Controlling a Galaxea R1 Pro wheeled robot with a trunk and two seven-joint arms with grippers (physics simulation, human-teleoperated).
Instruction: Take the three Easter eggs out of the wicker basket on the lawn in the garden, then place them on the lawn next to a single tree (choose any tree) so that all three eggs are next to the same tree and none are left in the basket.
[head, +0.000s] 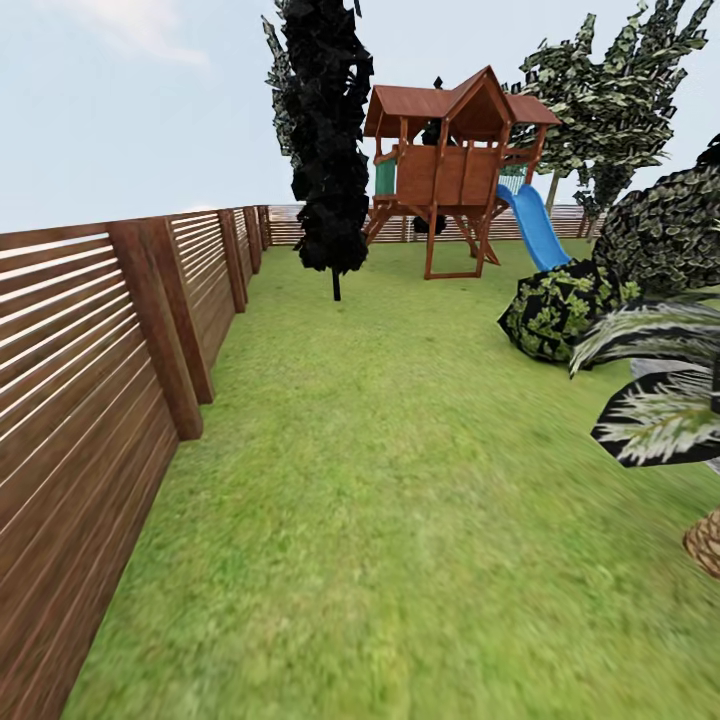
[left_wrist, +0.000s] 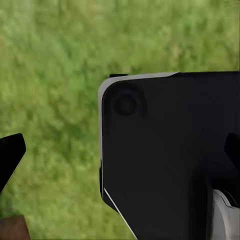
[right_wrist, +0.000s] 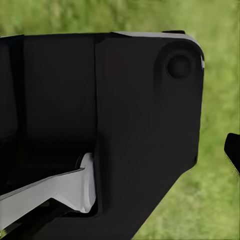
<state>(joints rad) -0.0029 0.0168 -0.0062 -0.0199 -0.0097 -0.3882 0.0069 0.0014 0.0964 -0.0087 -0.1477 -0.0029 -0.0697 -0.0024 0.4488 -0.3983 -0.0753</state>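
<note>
The Easter eggs and the wicker basket are out of view. The lawn stretches ahead as short green grass. A tree with a pale trunk and speckled foliage stands far off at the back right. Over grass, my left gripper is open, with one dark fingertip at each side of the left wrist view and nothing between them. My right gripper also looks open over grass: one fingertip shows at the view's edge and the other is lost against a black robot body part.
A brown slat fence runs along the left. An all-black tree and a wooden playhouse with a blue slide stand at the back. Dark bushes and a palm-like plant with a tan scaly base crowd the right.
</note>
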